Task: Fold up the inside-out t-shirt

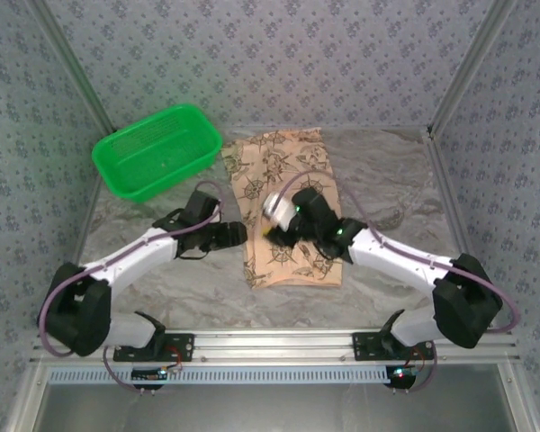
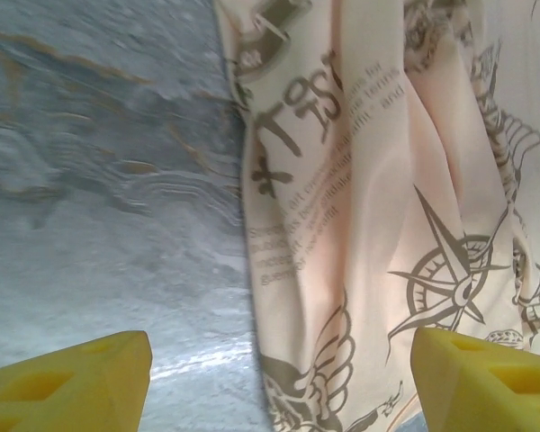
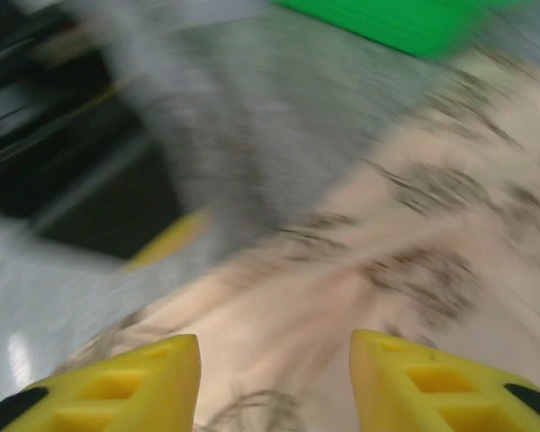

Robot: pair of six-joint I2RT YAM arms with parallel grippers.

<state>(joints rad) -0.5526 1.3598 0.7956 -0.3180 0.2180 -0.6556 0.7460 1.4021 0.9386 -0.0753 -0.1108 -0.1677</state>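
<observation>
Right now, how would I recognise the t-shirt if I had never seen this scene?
Look at the grey marbled table. In its middle, right of the green basket, lies the t-shirt as a long strip. It alone is peach cloth printed with brown compass roses.

Both arms bend in toward the middle of the frame; the left gripper (image 1: 232, 236) is spread wide, the right gripper (image 1: 274, 227) a little less

Arms (image 1: 130, 256) white-shelled with black joints; mauve cables (image 1: 49, 301) looped alongside; yellow fingers (image 2: 63, 382), seemingly hollow-celled.
</observation>
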